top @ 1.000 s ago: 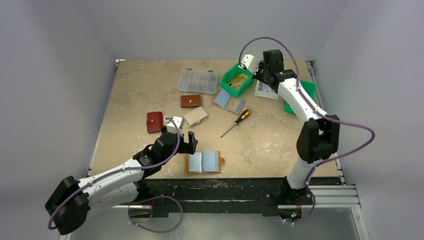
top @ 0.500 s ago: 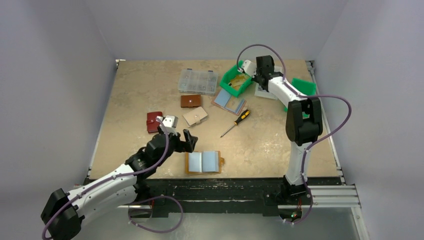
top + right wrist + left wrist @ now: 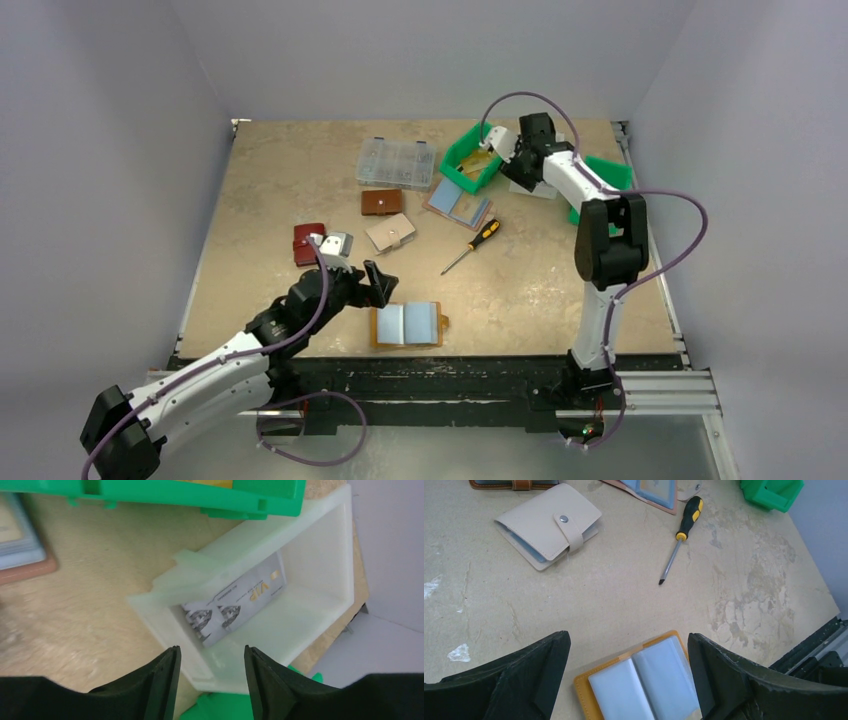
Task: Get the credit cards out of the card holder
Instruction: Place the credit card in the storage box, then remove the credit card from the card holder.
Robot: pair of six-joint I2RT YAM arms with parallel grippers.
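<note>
The mustard card holder (image 3: 407,324) lies open near the table's front edge, showing pale blue-grey sleeves (image 3: 649,680). I cannot tell whether credit cards sit in them. My left gripper (image 3: 626,637) hovers open just behind and above the holder (image 3: 584,695), its fingers (image 3: 529,672) standing either side of it without touching. A silvery credit card (image 3: 235,602) lies flat in a white translucent bin (image 3: 165,607). Over the bin's near wall my right gripper (image 3: 211,650) stands open, with nothing between its fingers. In the top view the right gripper (image 3: 520,168) is at the back right.
A green bin (image 3: 470,158) stands beside the white bin (image 3: 535,188). Mid-table lie a screwdriver (image 3: 472,246), a beige wallet (image 3: 391,232), a brown wallet (image 3: 381,202), a red wallet (image 3: 309,243), a pink open holder (image 3: 458,201) and a clear compartment box (image 3: 397,162).
The right gripper's jaws have opened over the white bin, and that arm's elbow has swung in towards the back. The left arm has risen slightly.
</note>
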